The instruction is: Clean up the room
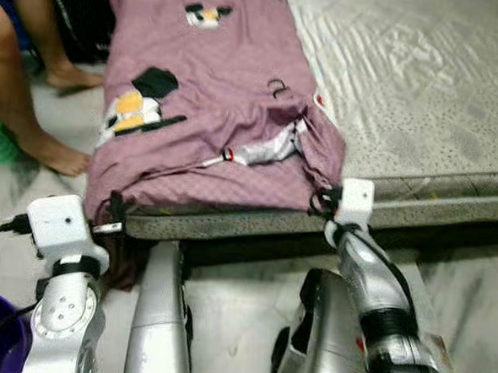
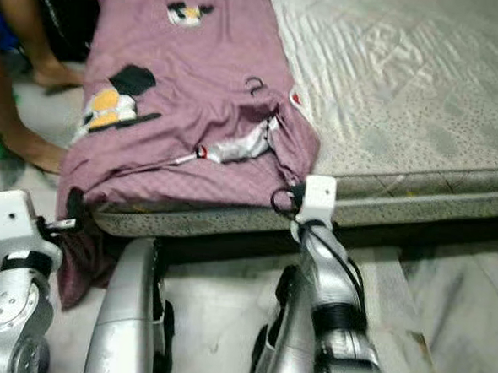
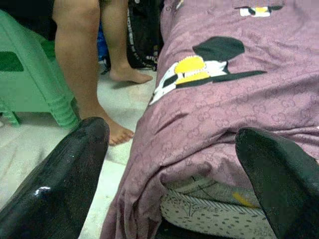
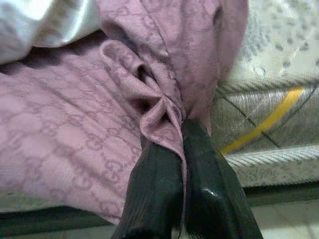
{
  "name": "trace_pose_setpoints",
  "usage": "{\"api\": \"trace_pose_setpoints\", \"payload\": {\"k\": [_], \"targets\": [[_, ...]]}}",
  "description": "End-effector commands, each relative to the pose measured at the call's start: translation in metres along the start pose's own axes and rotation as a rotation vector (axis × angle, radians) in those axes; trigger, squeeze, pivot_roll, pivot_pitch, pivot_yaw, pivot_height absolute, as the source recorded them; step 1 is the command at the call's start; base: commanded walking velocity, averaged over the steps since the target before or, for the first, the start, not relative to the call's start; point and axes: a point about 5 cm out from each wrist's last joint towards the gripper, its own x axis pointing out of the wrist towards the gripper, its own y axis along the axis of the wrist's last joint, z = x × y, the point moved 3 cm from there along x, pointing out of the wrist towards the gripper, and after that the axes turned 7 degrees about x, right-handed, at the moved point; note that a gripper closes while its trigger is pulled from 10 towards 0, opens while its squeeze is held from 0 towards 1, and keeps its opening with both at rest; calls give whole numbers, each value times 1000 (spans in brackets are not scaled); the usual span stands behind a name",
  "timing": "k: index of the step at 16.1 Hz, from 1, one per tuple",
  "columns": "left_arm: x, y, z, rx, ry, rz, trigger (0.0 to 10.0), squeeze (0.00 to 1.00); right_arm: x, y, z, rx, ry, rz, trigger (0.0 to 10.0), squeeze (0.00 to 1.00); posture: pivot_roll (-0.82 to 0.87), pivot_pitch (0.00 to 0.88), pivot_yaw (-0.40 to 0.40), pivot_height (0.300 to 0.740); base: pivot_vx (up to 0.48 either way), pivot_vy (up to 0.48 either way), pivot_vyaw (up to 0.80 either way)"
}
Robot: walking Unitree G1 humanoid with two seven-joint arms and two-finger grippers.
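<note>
Mauve blanket (image 1: pixel 228 109) lies folded along the left side of the mattress (image 1: pixel 424 87), its near end draped over the edge.
Nearest, my right gripper (image 4: pixel 182 149) is pinched tight on a fold of the blanket at its near right corner, against the mattress edge; my left gripper (image 3: pixel 172 164) hangs spread wide at the near left corner, holding nothing, the cloth between its fingers (image 3: pixel 65 184); farther left on the floor stand a person's bare feet (image 1: pixel 61 154) beside a green stool (image 3: pixel 30 74); cartoon patches mark the blanket farther up.
</note>
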Motion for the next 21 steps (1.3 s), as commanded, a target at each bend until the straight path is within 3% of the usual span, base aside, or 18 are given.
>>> {"api": "trace_pose_setpoints", "payload": {"k": [1, 3, 4, 5, 6, 7, 10, 12, 14, 16, 18, 19, 21], "targets": [[2, -3, 0, 8, -8, -7, 10000, 0, -12, -7, 14, -8, -28, -32, 0, 0, 125, 80, -6, 525, 0, 0, 0], [7, -3, 4, 9, -25, 0, 10000, 0, -29, -8, 22, -49, -19, -34, 0, 0, 110, 71, 2, 525, 0, 0, 0], [11, -3, 8, 13, -42, 1, 10000, 0, -44, -18, 31, -80, -14, -74, 5373, 0, 95, 63, 13, 525, 0, 0, 0], [13, -4, 11, 15, -54, 2, 10000, 0, -50, -21, 32, -83, -1, -93, 10000, 0, 92, 60, 18, 525, 0, 0, 0], [14, -4, 12, 15, -61, 0, 10000, 0, -51, -22, 33, -110, -11, -97, 10000, 576, 88, 57, 21, 525, 0, 0, 0], [16, -6, 13, 27, -66, -11, 10000, 0, -50, -24, 36, -147, -24, -117, 10000, 1000, 88, 54, 25, 525, 0, 0, 0], [21, -6, 11, 35, -64, -8, 10000, 0, -44, -18, 39, -186, -76, -127, 10000, 1000, 95, 42, 28, 525, 0, 0, 0], [23, -6, 8, 38, -59, -4, 10000, 0, -40, 12, 40, -253, -93, -6, 10000, 1000, 95, 37, 27, 525, 0, 0, 0], [24, -6, 8, 38, -54, 3, 10000, 0, -33, 27, 17, -214, 9, 68, 10000, 1000, 95, 32, 26, 525, 0, 0, 0], [25, -5, 9, 38, -57, 11, 10000, 0, -26, 26, 0, -196, 64, 67, 10000, 1000, 97, 30, 30, 525, 0, 0, 0], [22, -2, 12, 36, -67, 23, 10000, 0, -8, 26, -24, -173, 103, 66, 10000, 1000, 124, 40, 35, 525, 0, 0, 0], [19, 3, 14, 47, -90, 41, 10000, 0, 11, 29, -47, -162, 137, 70, 10000, 1000, 137, 47, 35, 525, 0, 0, 0], [16, 4, 13, 46, -91, 42, 10000, 0, 22, 28, -59, -173, 144, 65, 10000, 1000, 154, 60, 28, 525, 0, 0, 0]]}}
